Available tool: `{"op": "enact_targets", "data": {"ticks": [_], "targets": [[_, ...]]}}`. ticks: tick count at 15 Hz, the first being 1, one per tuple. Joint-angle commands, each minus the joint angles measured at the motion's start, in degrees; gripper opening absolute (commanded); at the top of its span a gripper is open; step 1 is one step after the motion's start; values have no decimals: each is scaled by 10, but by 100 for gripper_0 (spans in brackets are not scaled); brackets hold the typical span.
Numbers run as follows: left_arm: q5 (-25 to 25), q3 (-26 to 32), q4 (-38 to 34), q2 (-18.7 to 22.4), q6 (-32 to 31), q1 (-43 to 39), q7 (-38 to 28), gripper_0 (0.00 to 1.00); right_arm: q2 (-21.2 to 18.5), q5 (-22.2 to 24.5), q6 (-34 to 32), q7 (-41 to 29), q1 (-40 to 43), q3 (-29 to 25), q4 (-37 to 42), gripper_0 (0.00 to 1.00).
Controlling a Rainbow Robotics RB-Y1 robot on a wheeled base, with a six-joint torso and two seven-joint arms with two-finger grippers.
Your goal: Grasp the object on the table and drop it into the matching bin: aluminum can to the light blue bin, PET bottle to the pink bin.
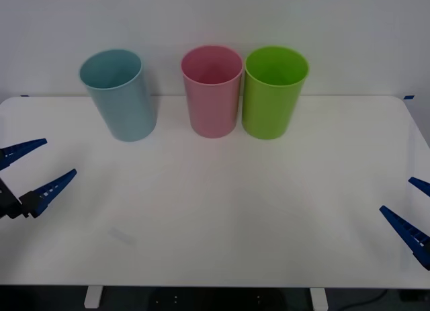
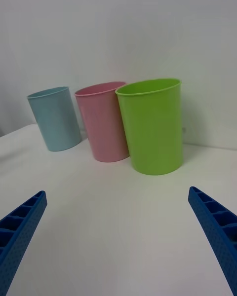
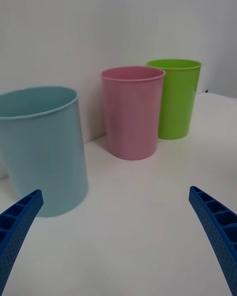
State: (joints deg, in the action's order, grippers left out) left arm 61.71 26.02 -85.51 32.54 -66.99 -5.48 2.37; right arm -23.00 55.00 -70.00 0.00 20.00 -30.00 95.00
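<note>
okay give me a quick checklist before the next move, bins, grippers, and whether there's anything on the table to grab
1. Light blue bin upright, mouth free: ok.
2. Pink bin upright, next to the lime green bin: ok.
3. Left gripper open, raised at the table's left edge: ok.
4. Right gripper open at the right edge: ok.
5. Can or bottle lying on the table to grasp: not ok, none seen.
6. Anything already inside the bins: cannot tell.
</note>
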Motion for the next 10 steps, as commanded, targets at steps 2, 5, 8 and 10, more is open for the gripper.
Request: {"op": "enact_targets", "data": {"ticks": [2,5,8,10], "targets": [[-11,6,-1,3,-19,-23,4,100,0,0,0,0,0,0,0,100],[-15,5,-1,2,-24,-28,4,100,0,0,0,0,0,0,0,100],[-15,0,-1,2,-24,-28,-1,100,0,0,0,0,0,0,0,100],[-15,0,-1,2,-24,-28,-1,100,0,0,0,0,0,0,0,100]]}}
